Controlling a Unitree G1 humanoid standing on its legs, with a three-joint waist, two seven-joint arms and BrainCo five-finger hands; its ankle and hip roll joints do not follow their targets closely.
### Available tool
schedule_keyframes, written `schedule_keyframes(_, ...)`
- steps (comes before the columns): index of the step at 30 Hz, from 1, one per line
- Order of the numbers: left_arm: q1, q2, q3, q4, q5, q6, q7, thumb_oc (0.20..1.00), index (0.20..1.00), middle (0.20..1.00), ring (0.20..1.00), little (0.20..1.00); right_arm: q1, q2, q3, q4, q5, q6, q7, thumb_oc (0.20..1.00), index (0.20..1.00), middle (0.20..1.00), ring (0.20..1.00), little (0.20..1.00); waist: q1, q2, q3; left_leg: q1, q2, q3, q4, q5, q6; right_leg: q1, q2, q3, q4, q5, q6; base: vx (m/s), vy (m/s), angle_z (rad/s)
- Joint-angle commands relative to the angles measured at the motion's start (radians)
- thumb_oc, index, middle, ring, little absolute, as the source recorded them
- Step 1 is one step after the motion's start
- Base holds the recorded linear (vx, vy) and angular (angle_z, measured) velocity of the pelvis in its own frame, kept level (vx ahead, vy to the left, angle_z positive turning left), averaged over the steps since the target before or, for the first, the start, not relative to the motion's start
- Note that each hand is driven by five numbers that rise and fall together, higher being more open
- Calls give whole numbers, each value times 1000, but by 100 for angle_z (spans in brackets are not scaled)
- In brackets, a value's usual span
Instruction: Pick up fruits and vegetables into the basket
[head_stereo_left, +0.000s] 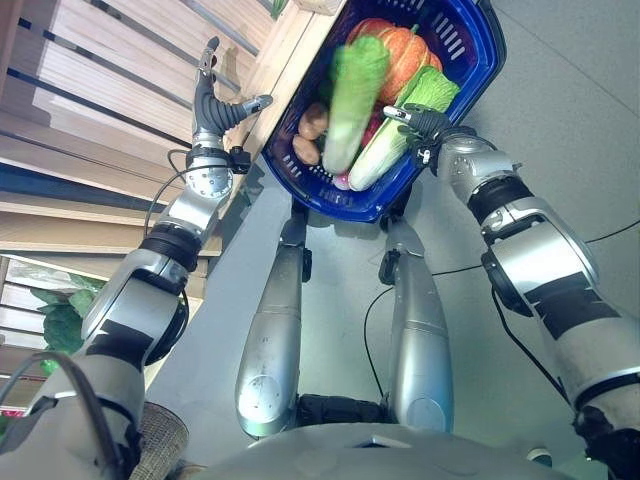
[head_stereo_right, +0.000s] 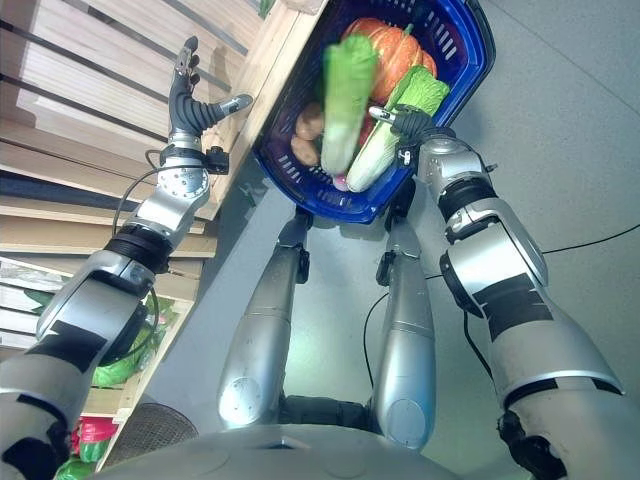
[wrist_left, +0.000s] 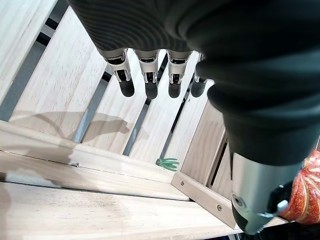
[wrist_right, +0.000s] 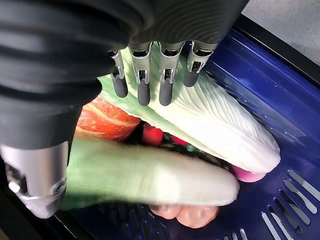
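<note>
We see the slotted blue plastic basket (head_stereo_left: 470, 60) holding a ribbed orange pumpkin (head_stereo_left: 400, 45) and two long pale cabbages (wrist_right: 210, 112). Right hand (head_stereo_left: 415, 122) fingers (wrist_right: 142, 92) straight above them; left hand (head_stereo_left: 212, 105) fingers (wrist_left: 150, 85) spread wide over wooden slats (wrist_left: 60, 85).

Pale wooden slatted shelving (head_stereo_left: 90, 90) is seen along the left, with dark gaps between the boards. A small green stem-like scrap (wrist_left: 167, 162) is noted on a board near a shelf corner (kind cannot be told). Grey floor (head_stereo_left: 560, 130) is seen on the right. Leafy greens (head_stereo_left: 60, 320) are glimpsed on a lower shelf.
</note>
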Motion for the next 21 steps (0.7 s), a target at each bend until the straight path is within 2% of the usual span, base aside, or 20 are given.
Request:
schedule_keyframes(1,19,-42,38,-27,25,-49,35,1000,1000,1000,1000,1000,-17,-28,-1,29,20,-25,-8,1000,1000,1000,1000,1000,-1,106,-40,-6,-78,31,-18,-9,49,31,57,-59,104,-144,39,0,0,0)
schedule_keyframes(10,61,-27,50,-31,14,-26,14,1000,1000,1000,1000,1000,20,-24,-8,-3,-17,-104,-30,1000,1000,1000,1000,1000,-16,89,-40,80,-79,39,-67,-9,48,120,55,-52,24,-116,49,-21,23,-1)
schedule_keyframes(17,157,-13,58,10,13,37,-43,1000,1000,1000,1000,1000,125,-42,-34,-43,-37,-181,-36,1000,1000,1000,1000,1000,-30,70,-40,265,-64,52,-161,-3,44,298,31,-57,-79,-89,70,-23,25,-6)
schedule_keyframes(21,243,10,72,52,22,40,-118,1000,1000,1000,1000,1000,230,-65,-55,-86,-58,-227,-33,1000,1000,1000,1000,1000,-42,59,-40,392,-55,58,-209,-9,42,425,18,-52,-126,-87,80,-1,14,-7)
